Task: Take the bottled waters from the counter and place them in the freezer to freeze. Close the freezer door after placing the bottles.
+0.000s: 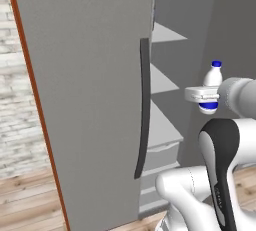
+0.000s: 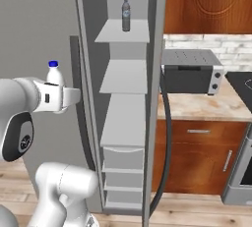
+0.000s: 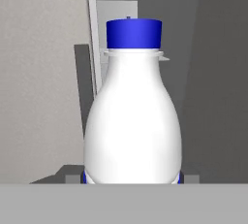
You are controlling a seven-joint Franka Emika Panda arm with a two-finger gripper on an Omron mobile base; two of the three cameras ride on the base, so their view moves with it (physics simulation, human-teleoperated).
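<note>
A closed door (image 1: pixel 85 100) stands on the left of the left base view, a tall plain grey panel with its long dark bar handle (image 1: pixel 143 107) running down its right edge. Right of the door, the freezer (image 1: pixel 200 35) interior shows pale shelves (image 1: pixel 165 34) stepping down to drawers at the bottom. Right of those shelves, level with the door handle's upper half, the tool (image 1: pixel 206 96) is clamped round the blue-capped water bottle (image 1: pixel 212 77), which stands upright with its blue cap on top and a blue band showing below the tool.

From the right base view, the tool (image 2: pixel 63 97) holds that bottle (image 2: pixel 54 76) just left of the freezer (image 2: pixel 88 34) opening, in front of the closed door (image 2: pixel 34 29). Inside, on the top shelf (image 2: pixel 123 32), the grey translucent bottle (image 2: pixel 126 15) stands upright. Right of the freezer, a grey toaster oven (image 2: pixel 189 71) sits on the tan marbled bench (image 2: pixel 197 107) above reddish-brown cabinets (image 2: pixel 197 157).

Through the hand view, the blue-capped bottle (image 3: pixel 132 121) stands close and upright, its white body widening downward, with the grey door (image 3: pixel 43 72) to its left and the dark freezer wall (image 3: pixel 213 72) to its right.
</note>
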